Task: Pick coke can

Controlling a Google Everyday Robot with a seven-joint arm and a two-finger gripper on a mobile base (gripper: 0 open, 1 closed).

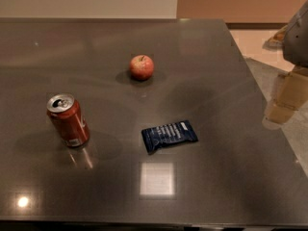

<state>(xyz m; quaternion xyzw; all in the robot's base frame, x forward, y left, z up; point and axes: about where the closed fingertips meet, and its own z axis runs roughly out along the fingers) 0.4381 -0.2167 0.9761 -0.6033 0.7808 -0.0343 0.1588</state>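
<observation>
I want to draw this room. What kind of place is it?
Probably a kitchen or break-room counter: a dark glossy countertop holds snacks, namely a coke can, an apple and a blue snack packet. The robot's tool hangs past the counter's right edge.

Off the right edge of the counter, toward its far corner, the gripper is a blurred pale shape, its grey arm cut off by the frame, and print on the snack packet is unreadable.
</observation>
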